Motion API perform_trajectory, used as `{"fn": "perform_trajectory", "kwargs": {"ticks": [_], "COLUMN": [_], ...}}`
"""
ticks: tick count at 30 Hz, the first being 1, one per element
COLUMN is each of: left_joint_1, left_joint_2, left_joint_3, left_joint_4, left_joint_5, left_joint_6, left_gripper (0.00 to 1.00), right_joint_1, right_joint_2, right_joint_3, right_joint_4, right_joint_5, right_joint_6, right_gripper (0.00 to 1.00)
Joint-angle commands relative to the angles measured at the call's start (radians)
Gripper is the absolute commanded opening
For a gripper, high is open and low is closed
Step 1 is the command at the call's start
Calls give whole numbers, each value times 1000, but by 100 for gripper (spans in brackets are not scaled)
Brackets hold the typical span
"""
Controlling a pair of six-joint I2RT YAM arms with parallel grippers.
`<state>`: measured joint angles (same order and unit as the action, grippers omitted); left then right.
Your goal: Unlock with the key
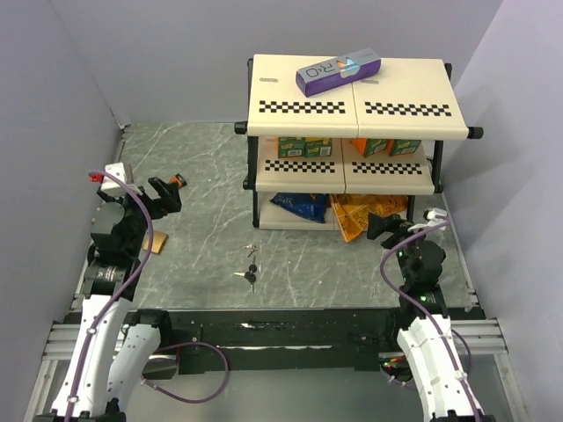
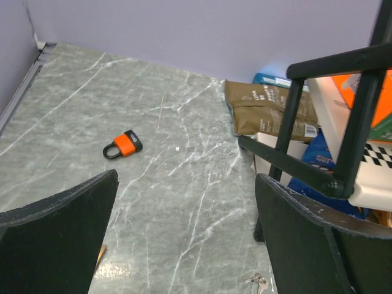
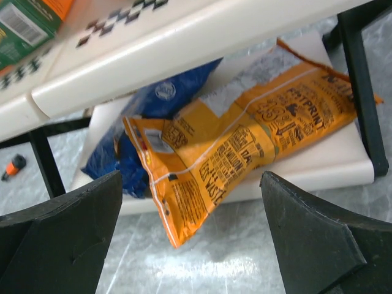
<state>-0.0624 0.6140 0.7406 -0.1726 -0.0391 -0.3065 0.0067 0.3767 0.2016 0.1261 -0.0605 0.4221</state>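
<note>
The left fingers [image 2: 58, 236] are spread wide with nothing between them, hanging over bare counter [image 1: 211, 229] near its left side. Just beyond them the orange-and-black padlock [image 2: 122, 145] lies flat, clear of both fingers. The right fingers [image 3: 67, 226] are equally wide apart and empty, facing the bottom level of the shelf rack [image 1: 352, 110]. An orange snack bag [image 3: 245, 153] there overlaps a blue bag [image 3: 135, 135].

The key [image 1: 250, 276] lies on the counter between the two arms, in front of the rack and well apart from both sets of fingers and from the padlock. A tiny silver piece just beyond it may be a second key, but it is too small to tell. A purple box [image 1: 339, 70] rests on the rack's top level, and brown packets [image 2: 263, 110] are low down at the back of the rack.
</note>
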Motion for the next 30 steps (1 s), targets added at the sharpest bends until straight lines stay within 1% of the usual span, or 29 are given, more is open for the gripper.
{"fn": "perform_trajectory", "kwargs": {"ticks": [1,4,7,10,11,14,15,16,17,18,20,21,22,23,24,25,26,27,28,29,30], "left_joint_1": [-2,-2,-2,-2,-2,-2,-2,-2,-2,-2,-1,-1,-1,-1,-2,-1,-1,-1,-1,-1,-1], "left_joint_2": [13,6,-6,-11,-10,4,15,18,23,30,39,46,47,49,49,49,47,47,49,49,52], "left_joint_3": [43,45,40,22,17,14,19,19,17,19,22,23,23,22,20,20,17,16,14,13,13], "left_joint_4": [-5,-5,-1,-1,-7,-13,-16,-15,-13,-15,-25,-28,-30,-28,-27,-27,-22,-19,-19,-18,-16], "left_joint_5": [-50,-44,-39,-38,-38,-38,-33,-13,-4,-2,16,18,19,24,27,30,31,31,31,45,50], "left_joint_6": [-39,-36,-36,-51,-54,-65,-65,-60,-59,-59,-59,-57,-59,-60,-60,-59,-59,-60,-60,-59,-59], "left_gripper": [99,99,99,99,99,99,100,99,99,99,99,99,99,99,99,99,100,99,99,99,100], "right_joint_1": [-2,-1,4,48,90,223,342,393,445,523,605,640,714,742,778,836,861,883,916,926,934], "right_joint_2": [34,39,56,109,126,211,262,293,326,388,450,520,559,602,690,735,778,857,895,968,1005], "right_joint_3": [99,120,142,179,205,266,280,292,314,321,349,361,377,416,442,468,517,539,558,597,617], "right_joint_4": [-48,-83,-97,-118,-121,-166,-169,-171,-164,-152,-99,-83,-69,-51,-46,-46,-37,-25,-11,7,12], "right_joint_5": [-19,-25,-68,-73,-68,54,97,161,178,191,246,270,290,313,326,340,350,349,343,332,320], "right_joint_6": [-52,-66,-80,-100,-108,-132,-129,-118,-102,-68,-39,-16,-10,-5,-5,-6,-11,-28,-37,-46,-58], "right_gripper": [99,99,99,99,99,98,98,98,98,97,95,94,93,91,91,90,88,86,83,82,80]}}
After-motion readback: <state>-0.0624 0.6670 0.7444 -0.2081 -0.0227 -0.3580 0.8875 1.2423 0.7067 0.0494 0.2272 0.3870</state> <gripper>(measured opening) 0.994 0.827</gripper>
